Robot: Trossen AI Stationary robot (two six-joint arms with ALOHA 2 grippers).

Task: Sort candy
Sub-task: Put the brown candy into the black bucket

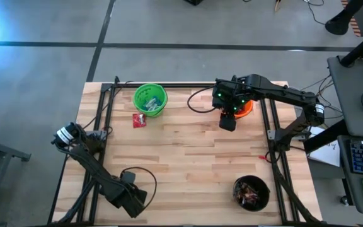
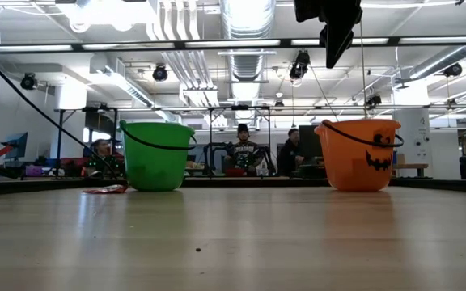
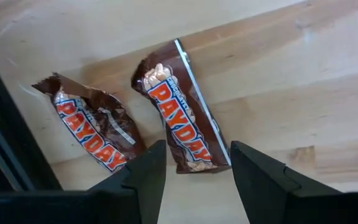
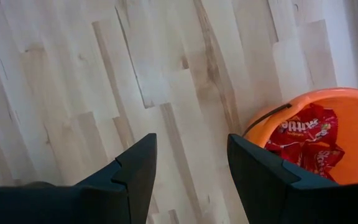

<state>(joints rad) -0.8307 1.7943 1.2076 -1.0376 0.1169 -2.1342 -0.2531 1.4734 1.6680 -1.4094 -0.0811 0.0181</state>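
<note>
Only the left wrist view shows the two PayDay bars: one [image 3: 180, 115] lies flat on the pale plank worktop [image 3: 303, 93] straight ahead of the left claw [image 3: 197, 171], whose dark fingers stand partly open and hold nothing; the second bar [image 3: 92, 127] lies just beside the first, its brown wrapper crumpled at the end. From above, the left claw [image 1: 128, 200] sits low at the near left corner of the worktop [image 1: 188, 157], and the bars themselves cannot be made out there.

The right wrist view alone looks into the orange bucket [image 4: 316, 140]: glossy red packets [image 4: 306, 140] lie heaped inside it. The right claw [image 4: 188, 168] hangs over bare wood just beside that bucket, fingers partly open and empty. In the high view the right claw [image 1: 228, 120] covers part of the orange bucket [image 1: 246, 108] at the far right.

The high view shows the round green bucket [image 1: 150, 99] at the far left holding pale blue-and-white sweets [image 1: 149, 101], with one flat red packet [image 1: 139, 120] on the wood just beside it (the low view catches that packet [image 2: 103, 190] as a thin red sliver by the green bucket [image 2: 156, 156]). A black bucket [image 1: 251, 192] at the near right corner holds dark brown bars [image 1: 249, 192].

The low view shows the orange bucket [image 2: 358, 155] with a black jack-o'-lantern face and a wire handle, and people seated in the room behind.
</note>
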